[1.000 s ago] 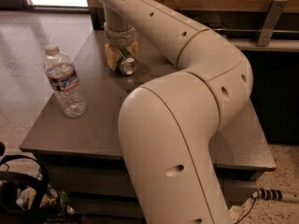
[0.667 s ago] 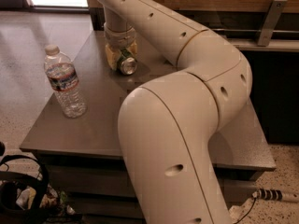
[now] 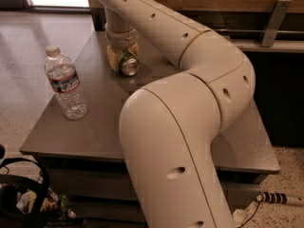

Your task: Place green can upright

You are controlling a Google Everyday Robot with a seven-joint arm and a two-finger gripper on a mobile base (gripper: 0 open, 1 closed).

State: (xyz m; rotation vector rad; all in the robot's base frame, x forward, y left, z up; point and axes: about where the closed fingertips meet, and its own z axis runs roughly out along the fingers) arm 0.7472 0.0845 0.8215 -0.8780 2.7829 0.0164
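The green can [image 3: 128, 64] lies on its side near the far edge of the grey table [image 3: 99, 127], its silver end facing me. My gripper [image 3: 123, 58] is right over it, with its yellowish fingers [image 3: 113, 60] on either side of the can and closed around it. The can's body is mostly hidden by the fingers and the wrist.
A clear plastic water bottle [image 3: 65, 83] with a white cap stands upright on the left part of the table. My large cream arm [image 3: 190, 103] covers the table's middle and right. A dark counter with a metal bracket [image 3: 273, 23] runs behind. A black container with a hoop handle stands on the floor at lower left.
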